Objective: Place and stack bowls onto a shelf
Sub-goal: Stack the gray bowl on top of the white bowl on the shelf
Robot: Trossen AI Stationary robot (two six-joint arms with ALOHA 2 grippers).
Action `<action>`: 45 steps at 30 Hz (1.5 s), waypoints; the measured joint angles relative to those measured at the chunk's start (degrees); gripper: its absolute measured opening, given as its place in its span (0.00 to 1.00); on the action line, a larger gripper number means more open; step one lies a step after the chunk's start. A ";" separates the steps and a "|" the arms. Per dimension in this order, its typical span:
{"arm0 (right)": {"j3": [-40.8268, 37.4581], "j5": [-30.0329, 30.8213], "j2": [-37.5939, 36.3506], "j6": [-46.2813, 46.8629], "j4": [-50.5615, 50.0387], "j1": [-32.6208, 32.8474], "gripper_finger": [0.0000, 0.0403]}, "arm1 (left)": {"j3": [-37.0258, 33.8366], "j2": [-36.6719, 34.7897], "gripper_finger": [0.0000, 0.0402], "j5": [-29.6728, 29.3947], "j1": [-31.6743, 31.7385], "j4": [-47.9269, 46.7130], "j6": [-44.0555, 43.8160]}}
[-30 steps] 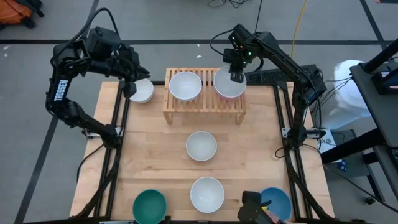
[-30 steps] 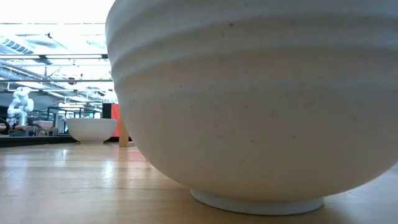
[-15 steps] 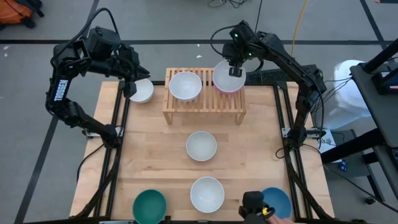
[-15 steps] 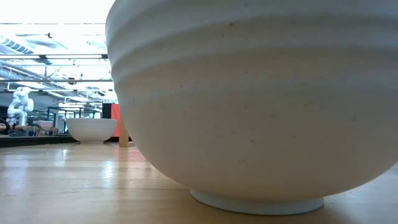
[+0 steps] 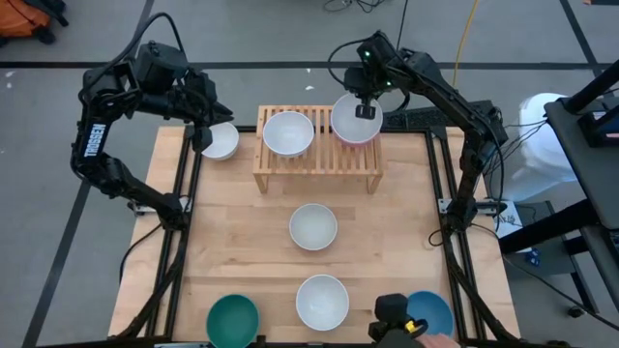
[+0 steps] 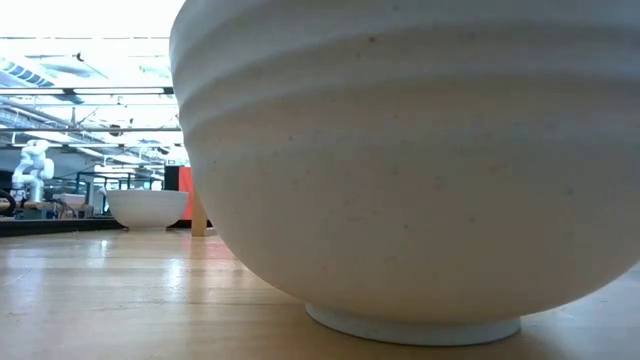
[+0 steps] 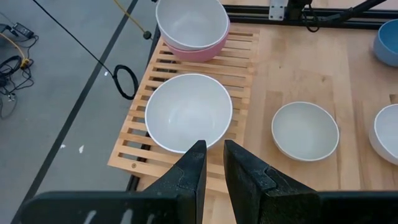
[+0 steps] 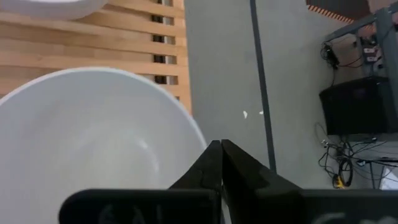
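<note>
The wooden shelf (image 5: 317,159) stands at the table's far middle. A white bowl (image 5: 288,133) sits on its left half. On its right end a white bowl (image 5: 350,116) is nested in the pink bowl (image 5: 356,141). My right gripper (image 5: 366,109) is shut at this top bowl's far rim (image 8: 186,121). My left gripper (image 5: 203,135) waits at the far left corner over the edge of another white bowl (image 5: 222,143), its fingers (image 7: 193,168) a narrow gap apart with nothing between them. My right gripper's shut fingertips (image 8: 214,155) stand right beside the far rim of the top white bowl, coming from above. Whether they touch the rim I cannot tell.
Two white bowls (image 5: 313,226) (image 5: 322,301) stand on the table's middle, a teal bowl (image 5: 233,320) and a blue bowl (image 5: 432,311) at the near edge. A dark device (image 5: 392,314) shows beside the blue bowl.
My right gripper has drawn back a little toward the table's far edge. The white-in-pink stack on the shelf's right end now sits slightly nearer the far edge than before.
</note>
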 joint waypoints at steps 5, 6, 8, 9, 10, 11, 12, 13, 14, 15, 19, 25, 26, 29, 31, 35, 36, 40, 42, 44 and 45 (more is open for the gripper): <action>-0.01 -0.01 0.00 -0.17 1.00 -1.05 0.00 | 0.00 0.00 0.16 0.00 0.00 0.00 -0.75; -0.21 -0.01 0.00 -0.15 1.18 -1.23 0.00 | 0.00 0.00 0.16 0.00 0.00 0.00 -0.75; -1.21 -0.02 -0.07 -0.14 1.47 -1.69 0.00 | 0.00 -0.01 0.16 0.00 0.01 0.00 -0.78; -1.90 -0.03 -0.07 -0.03 1.45 -1.98 0.00 | 0.00 0.00 0.16 0.00 0.00 0.00 -0.78; -2.72 -0.03 -0.07 0.00 1.41 -2.24 0.00 | 0.00 0.00 0.16 0.00 0.00 0.00 -0.78; -3.61 -0.03 -0.04 -0.01 1.39 -2.36 0.00 | 0.00 -0.01 0.16 0.00 0.00 0.00 -0.78; -4.55 0.01 -0.04 -0.02 1.56 -2.50 0.00 | 0.00 0.00 0.16 0.00 0.00 0.00 -0.78; -5.37 0.01 -0.04 0.00 2.10 -2.62 0.00 | 0.00 0.00 0.16 0.00 0.00 0.00 -0.78; -6.40 0.01 -0.04 0.00 2.64 -2.64 0.00 | 0.00 -0.01 0.16 0.00 0.00 0.00 -0.79; -7.36 0.03 -0.04 0.00 3.23 -2.64 0.00 | 0.00 0.00 0.16 0.00 0.00 0.00 -0.80; -10.27 -0.02 0.04 -0.21 4.79 -2.62 0.00 | 0.00 0.00 0.16 0.00 0.00 0.00 -0.82; -10.29 4.97 -0.45 -2.32 6.99 -2.53 0.00 | 0.00 -0.01 0.16 0.00 0.01 0.00 -0.93; -10.27 5.81 -1.06 -3.05 7.78 -2.51 0.00 | 0.00 -0.02 0.16 0.00 0.02 0.00 -0.93; -10.15 6.04 -4.15 -4.28 9.60 -2.43 0.00 | 0.00 -0.02 0.16 -0.03 0.00 0.00 -0.93; -10.14 6.03 -6.71 -4.13 9.59 -2.17 0.00 | 0.00 -0.02 0.16 -0.08 0.00 0.00 -0.84; -10.14 5.18 -12.35 -2.88 7.81 -1.04 0.00 | 0.00 -0.01 0.16 -0.69 0.01 0.00 0.59; -10.14 4.25 -13.87 -2.66 6.93 -0.69 0.00 | 0.00 -0.01 0.16 -0.74 0.00 0.00 1.21; -10.03 1.20 -19.49 -2.31 3.92 1.45 0.00 | 0.00 -0.02 0.16 -0.76 0.00 0.00 3.58; -10.03 1.30 -21.30 -1.85 2.28 2.69 0.00 | 0.00 -0.02 0.16 -0.74 0.00 0.00 3.85; -10.03 1.21 -22.60 -0.98 0.29 3.48 0.00 | 0.00 -0.02 0.16 -0.74 0.00 0.00 3.94; -10.03 1.21 -23.25 -0.70 -1.10 3.75 0.00 | 0.00 -0.02 0.16 -0.74 0.00 0.00 3.96</action>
